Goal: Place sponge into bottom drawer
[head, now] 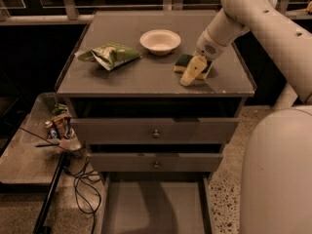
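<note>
End effector (194,72) at blocky green sponge (182,62)

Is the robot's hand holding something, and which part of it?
I cannot tell. The gripper is down over the right end of the sponge, which lies on the cabinet top, but a real grip does not show.
</note>
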